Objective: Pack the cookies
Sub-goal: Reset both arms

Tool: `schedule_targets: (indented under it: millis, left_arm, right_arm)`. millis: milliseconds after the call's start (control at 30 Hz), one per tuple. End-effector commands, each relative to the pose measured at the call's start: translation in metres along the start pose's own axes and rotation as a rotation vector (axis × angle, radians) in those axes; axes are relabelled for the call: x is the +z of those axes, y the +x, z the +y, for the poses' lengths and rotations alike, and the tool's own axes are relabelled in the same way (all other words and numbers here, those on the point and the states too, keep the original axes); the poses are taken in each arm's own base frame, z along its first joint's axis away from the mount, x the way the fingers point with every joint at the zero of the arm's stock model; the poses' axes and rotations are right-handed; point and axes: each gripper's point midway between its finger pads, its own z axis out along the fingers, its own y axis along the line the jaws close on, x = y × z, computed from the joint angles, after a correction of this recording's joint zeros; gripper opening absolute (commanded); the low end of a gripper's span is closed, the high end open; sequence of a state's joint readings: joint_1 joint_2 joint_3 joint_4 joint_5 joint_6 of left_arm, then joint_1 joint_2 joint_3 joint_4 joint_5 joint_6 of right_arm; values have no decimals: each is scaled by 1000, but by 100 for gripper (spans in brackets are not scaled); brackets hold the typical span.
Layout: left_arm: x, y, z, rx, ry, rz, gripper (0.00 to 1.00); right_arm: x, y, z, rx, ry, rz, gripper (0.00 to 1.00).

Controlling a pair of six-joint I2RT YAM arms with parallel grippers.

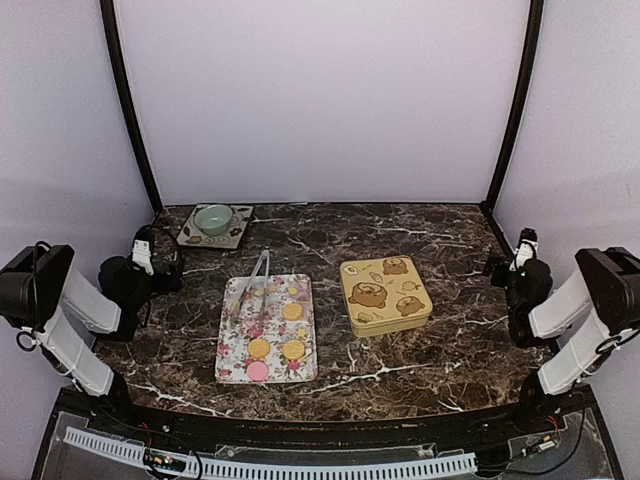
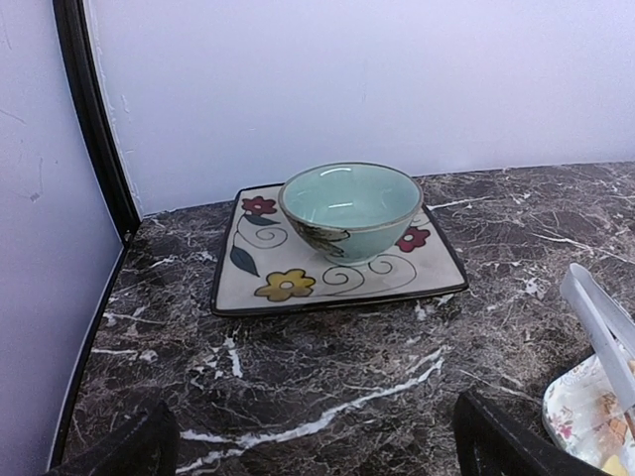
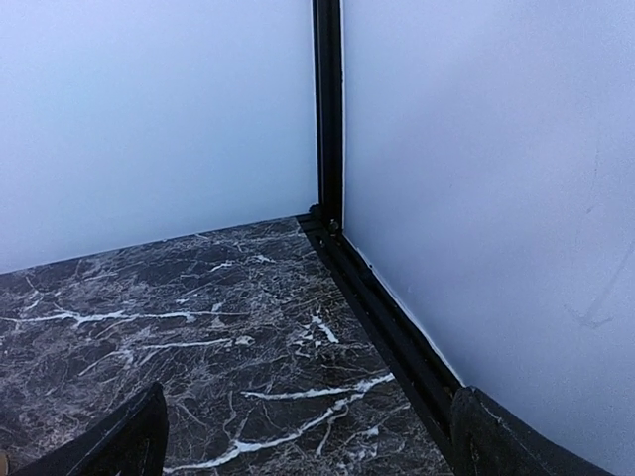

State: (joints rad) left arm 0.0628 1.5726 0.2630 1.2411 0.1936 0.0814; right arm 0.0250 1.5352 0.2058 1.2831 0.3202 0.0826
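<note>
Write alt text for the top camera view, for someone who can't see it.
A flowered tray holding a few round cookies and tongs sits at centre, a lidded gold tin to its right. The left gripper and right gripper hang open at the sides.

Lab test booth: white walls (image 1: 320, 100), black frame posts (image 1: 130, 110), marbled tabletop (image 1: 450, 230).

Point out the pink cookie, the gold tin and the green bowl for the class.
pink cookie (image 1: 257, 371): top view, its centre.
gold tin (image 1: 386, 294): top view, middle of its bear-printed lid.
green bowl (image 2: 349, 206): left wrist view, its glazed inside.
</note>
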Motion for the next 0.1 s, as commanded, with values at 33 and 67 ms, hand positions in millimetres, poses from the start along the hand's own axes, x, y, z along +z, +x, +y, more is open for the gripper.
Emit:
schedule_targets:
  millis: [33,67]
  left_arm:
    - [-1,-8,-1,6,6,-34,99]
    - [-1,-9,-1,7,6,-36,99]
  right_arm:
    - [1,-10,1,2,-10,-38,100]
    - [1,-10,1,2,-10,-37,100]
